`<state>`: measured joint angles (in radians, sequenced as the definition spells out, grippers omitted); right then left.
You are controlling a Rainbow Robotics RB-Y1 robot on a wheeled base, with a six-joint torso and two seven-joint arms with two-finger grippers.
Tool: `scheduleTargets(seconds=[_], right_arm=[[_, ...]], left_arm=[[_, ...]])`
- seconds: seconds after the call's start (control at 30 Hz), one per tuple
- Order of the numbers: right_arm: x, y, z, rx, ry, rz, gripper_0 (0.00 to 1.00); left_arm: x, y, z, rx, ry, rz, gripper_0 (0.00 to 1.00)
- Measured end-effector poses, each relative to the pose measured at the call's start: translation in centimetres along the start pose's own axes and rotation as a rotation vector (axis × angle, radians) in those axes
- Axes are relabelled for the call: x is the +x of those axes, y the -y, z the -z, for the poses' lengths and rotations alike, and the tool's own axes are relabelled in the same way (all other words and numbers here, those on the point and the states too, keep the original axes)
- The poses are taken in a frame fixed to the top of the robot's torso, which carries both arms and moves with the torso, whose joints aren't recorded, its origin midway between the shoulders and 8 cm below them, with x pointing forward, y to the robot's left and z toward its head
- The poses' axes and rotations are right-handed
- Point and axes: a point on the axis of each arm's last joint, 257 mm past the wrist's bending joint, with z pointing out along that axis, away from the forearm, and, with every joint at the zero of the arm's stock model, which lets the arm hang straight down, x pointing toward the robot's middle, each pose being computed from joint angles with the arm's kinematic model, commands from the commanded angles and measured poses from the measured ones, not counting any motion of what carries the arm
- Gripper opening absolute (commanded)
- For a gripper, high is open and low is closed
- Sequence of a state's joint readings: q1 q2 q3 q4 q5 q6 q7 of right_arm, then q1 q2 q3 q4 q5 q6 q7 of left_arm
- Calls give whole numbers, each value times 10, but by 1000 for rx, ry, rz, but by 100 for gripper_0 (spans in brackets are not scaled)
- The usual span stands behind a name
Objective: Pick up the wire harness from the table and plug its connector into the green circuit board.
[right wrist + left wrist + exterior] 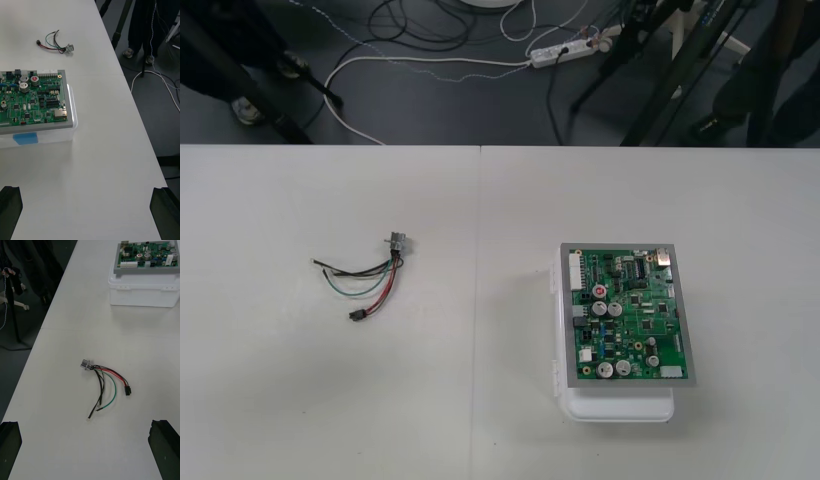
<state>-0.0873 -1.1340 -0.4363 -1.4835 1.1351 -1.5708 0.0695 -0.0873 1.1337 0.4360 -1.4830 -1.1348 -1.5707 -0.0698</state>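
A small wire harness (370, 285) of thin red, black & green wires lies loose on the plain light surface (480, 430). It is on the robot's left half, well apart from the green circuit board (630, 315), which sits flat on its white plastic base (620, 405) on the right half. The harness's round metal socket (397, 243) w/ flange lies toward the far edge. Its small black plug (358, 315) rests at the near end of the red wires, not in the board, touching only the surface. Black & green strands fan out to the left, ends free.

Seen from the left wrist, the left hand (86, 423) hangs over the surface just short of the harness (105, 384). It is released & empty, its two black fingers (9, 446) far apart. Socket (86, 365) & plug (128, 391) lie ahead of it, w/ board (148, 257) & base (142, 292) beyond.

Seen from the right wrist, the right hand (86, 191) is likewise released, black fingers (167, 210) spread wide, gripping nothing, over bare surface near the board (32, 101). A blue patch (25, 138) shows on the side of the base (71, 123) facing that hand. The harness (56, 44) lies beyond the board, apart from it.
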Motion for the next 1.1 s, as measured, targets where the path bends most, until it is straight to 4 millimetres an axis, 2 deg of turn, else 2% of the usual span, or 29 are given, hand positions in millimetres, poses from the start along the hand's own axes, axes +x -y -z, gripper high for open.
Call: scheduleTargets(seconds=[1.1], right_arm=[[0, 0, 0, 0, 0, 0, 100]], left_arm=[[0, 0, 0, 0, 0, 0, 100]])
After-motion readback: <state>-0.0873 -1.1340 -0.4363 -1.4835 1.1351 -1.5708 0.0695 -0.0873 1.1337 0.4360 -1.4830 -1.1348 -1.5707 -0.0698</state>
